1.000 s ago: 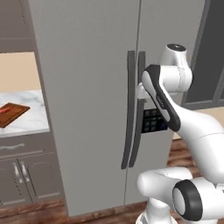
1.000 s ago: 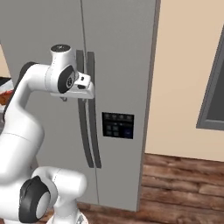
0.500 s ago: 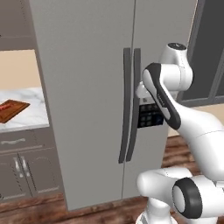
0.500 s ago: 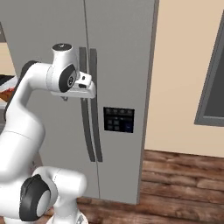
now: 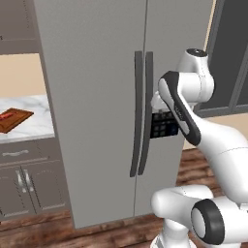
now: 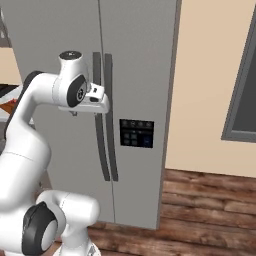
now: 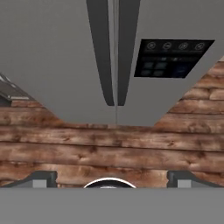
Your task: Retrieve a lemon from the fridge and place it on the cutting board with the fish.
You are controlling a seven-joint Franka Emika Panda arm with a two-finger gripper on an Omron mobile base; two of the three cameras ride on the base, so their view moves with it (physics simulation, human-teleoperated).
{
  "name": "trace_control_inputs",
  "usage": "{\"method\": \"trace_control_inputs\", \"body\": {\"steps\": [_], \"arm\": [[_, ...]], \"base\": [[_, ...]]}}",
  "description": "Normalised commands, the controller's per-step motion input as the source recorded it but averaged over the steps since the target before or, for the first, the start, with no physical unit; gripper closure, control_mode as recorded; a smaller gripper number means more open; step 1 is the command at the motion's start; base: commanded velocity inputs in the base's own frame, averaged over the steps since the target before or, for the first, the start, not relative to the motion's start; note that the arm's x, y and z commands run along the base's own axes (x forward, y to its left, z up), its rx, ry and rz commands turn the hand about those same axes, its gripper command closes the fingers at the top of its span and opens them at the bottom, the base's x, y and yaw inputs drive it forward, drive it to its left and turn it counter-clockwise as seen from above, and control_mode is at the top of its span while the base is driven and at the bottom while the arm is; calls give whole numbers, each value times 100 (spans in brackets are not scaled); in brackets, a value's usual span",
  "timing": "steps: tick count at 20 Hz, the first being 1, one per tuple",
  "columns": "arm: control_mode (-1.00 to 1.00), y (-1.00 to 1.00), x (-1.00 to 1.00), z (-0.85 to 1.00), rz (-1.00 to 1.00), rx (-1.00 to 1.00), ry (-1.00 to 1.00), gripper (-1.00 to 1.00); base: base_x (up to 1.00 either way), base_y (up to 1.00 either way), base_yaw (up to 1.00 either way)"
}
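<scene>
Well, the fridge stood shut — both doors closed, nothing fetched yet. Up near the dark handles hovered the gripper, jaws spread wide and holding nothing. Over at the counter's left edge lay the cutting board with the fish on it. No lemon to be seen — presumably inside. Opening, grabbing, carrying: all left to do.
</scene>
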Motion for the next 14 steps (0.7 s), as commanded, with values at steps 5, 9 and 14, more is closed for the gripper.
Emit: {"method": "trace_control_inputs", "body": {"steps": [5, 9, 14], "arm": [[-100, -15, 3, -13, 1, 0, -10, -100], [-100, -12, 23, -33, 0, 1, -13, -100], [-100, -1, 40, -21, 0, 0, -18, -100]], "base": [[0, 0, 0], [0, 0, 0], [0, 0, 0]]}}
